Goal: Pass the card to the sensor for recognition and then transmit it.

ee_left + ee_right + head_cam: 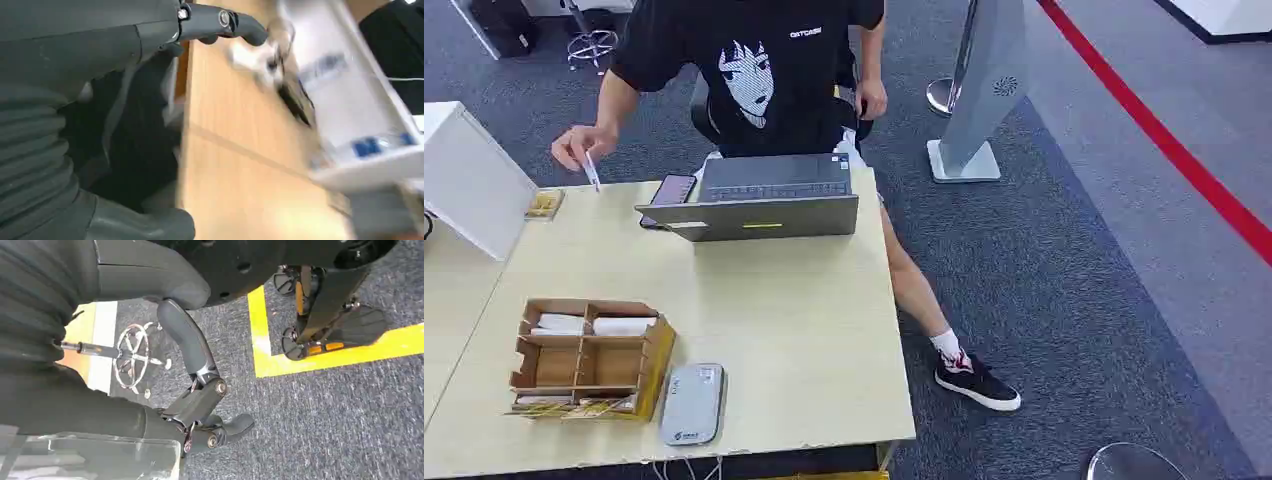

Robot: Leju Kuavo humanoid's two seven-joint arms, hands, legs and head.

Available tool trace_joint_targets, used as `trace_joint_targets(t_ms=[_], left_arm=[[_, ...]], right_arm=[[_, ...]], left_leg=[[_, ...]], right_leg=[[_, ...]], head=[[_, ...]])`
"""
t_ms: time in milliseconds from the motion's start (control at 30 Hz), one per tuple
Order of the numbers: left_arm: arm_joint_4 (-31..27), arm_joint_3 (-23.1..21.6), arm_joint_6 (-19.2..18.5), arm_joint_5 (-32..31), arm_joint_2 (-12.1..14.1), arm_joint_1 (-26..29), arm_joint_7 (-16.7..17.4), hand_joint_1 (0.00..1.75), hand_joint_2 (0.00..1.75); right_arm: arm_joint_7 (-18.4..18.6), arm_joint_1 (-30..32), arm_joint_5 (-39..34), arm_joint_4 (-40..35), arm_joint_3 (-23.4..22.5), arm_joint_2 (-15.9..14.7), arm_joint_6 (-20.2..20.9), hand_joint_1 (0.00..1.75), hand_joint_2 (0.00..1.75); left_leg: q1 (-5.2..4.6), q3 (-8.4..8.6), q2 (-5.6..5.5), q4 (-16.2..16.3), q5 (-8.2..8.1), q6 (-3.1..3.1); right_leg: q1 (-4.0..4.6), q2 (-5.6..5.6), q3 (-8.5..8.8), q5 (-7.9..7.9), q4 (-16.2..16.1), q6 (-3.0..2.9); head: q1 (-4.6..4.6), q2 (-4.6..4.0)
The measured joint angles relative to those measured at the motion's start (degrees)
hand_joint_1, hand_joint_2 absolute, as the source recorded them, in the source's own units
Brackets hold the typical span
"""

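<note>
A person behind the table pinches a white card in one hand above the far left corner. More white cards lie in a wooden organizer near the front left. Beside it lies the flat grey card sensor at the table's front edge. In the left wrist view my left hand hangs beside the blurred tabletop with fingers apart and nothing in it. In the right wrist view my right hand hangs over the grey carpet, fingers loosely bent and apart from the thumb, holding nothing.
An open grey laptop and a phone sit at the far edge before the person. A white box and a small wooden tray stand at the left. A grey pillar stand rises on the carpet to the right.
</note>
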Motion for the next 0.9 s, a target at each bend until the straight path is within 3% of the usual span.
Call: trace_joint_targets(t_ms=[33, 100, 200, 300, 400, 567, 700, 867, 900], left_arm=[[-5.6, -4.6, 9.1, -7.3, -1.3, 2.4, 2.1, 0.0, 1.75], [-16.3, -17.1, 22.0, -24.8, -2.9, 5.1, 9.2, 0.0, 1.75], [-23.2, -32.7, 29.1, -40.9, -2.0, 5.1, 14.4, 0.0, 1.75], [-23.9, -37.9, 35.4, -50.1, 2.1, 3.1, 16.9, 0.0, 1.75], [-22.1, -40.6, 37.3, -56.4, 6.0, -0.2, 20.0, 0.0, 1.75], [-14.5, -43.9, 37.1, -64.6, 11.9, -8.2, 25.8, 0.0, 1.75], [-9.7, -46.7, 35.4, -69.0, 14.5, -12.9, 29.7, 0.0, 1.75], [-5.9, -49.9, 33.6, -69.6, 16.4, -16.9, 32.3, 0.0, 1.75], [-5.5, -50.5, 33.5, -69.6, 16.5, -17.4, 32.7, 1.54, 1.75]], right_arm=[[0.1, 0.0, 0.0, 0.0, -0.3, 0.0, -0.1, 0.0, 1.75], [0.2, -0.1, 0.4, 0.0, -0.7, -0.2, 0.2, 0.0, 1.75], [0.2, -0.9, 1.8, 0.0, -0.7, -0.4, 1.2, 0.0, 1.75], [0.2, -0.9, 3.7, 0.0, -0.7, -0.8, 2.2, 0.0, 1.75], [0.2, -0.8, 5.1, 0.0, -0.6, -1.2, 3.1, 0.0, 1.75], [-0.3, -1.0, 6.8, 0.0, -0.4, -2.0, 4.4, 0.0, 1.75], [-0.3, -1.0, 6.8, 0.0, -0.4, -2.4, 4.8, 0.0, 1.75], [0.6, -1.0, 7.1, 0.0, -0.4, -2.8, 4.6, 0.0, 1.75], [1.0, -1.0, 7.1, 0.0, -0.4, -2.8, 4.5, 0.0, 1.75]], left_leg=[[-0.06, 0.01, 0.02, 0.0, -0.02, -0.02], [-0.18, -0.21, -0.46, 0.0, 0.12, 0.2], [-0.17, -0.23, -0.8, 0.0, 0.12, 0.18], [-0.18, -0.05, -0.43, 0.0, 0.16, 0.13], [-0.16, -0.1, -0.46, 0.0, 0.23, 0.1], [-0.14, -0.11, -0.46, 0.0, 0.3, 0.05], [-0.16, -0.12, -0.44, 0.0, 0.3, 0.05], [-0.19, -0.16, -0.42, 0.0, 0.28, 0.07], [-0.19, -0.16, -0.42, 0.0, 0.28, 0.08]], right_leg=[[-0.04, 0.04, -0.04, 0.01, 0.0, 0.01], [-0.14, -0.5, 0.11, -0.04, 0.0, 0.12], [-0.15, -0.86, 0.37, 0.0, 0.0, 0.08], [-0.15, -0.49, 0.28, 0.13, 0.0, 0.04], [-0.14, -0.52, 0.22, 0.13, 0.0, 0.03], [-0.12, -0.49, 0.24, 0.15, 0.1, 0.01], [-0.14, -0.44, 0.23, 0.17, 0.1, 0.03], [-0.16, -0.41, 0.21, 0.17, 0.1, 0.03], [-0.16, -0.41, 0.2, 0.17, 0.1, 0.03]], head=[[-0.04, 0.0], [-0.07, 0.0], [0.48, 0.0], [0.2, 0.0], [0.11, 0.0], [0.02, 0.0], [0.02, 0.0], [0.04, 0.0], [0.02, 0.0]])
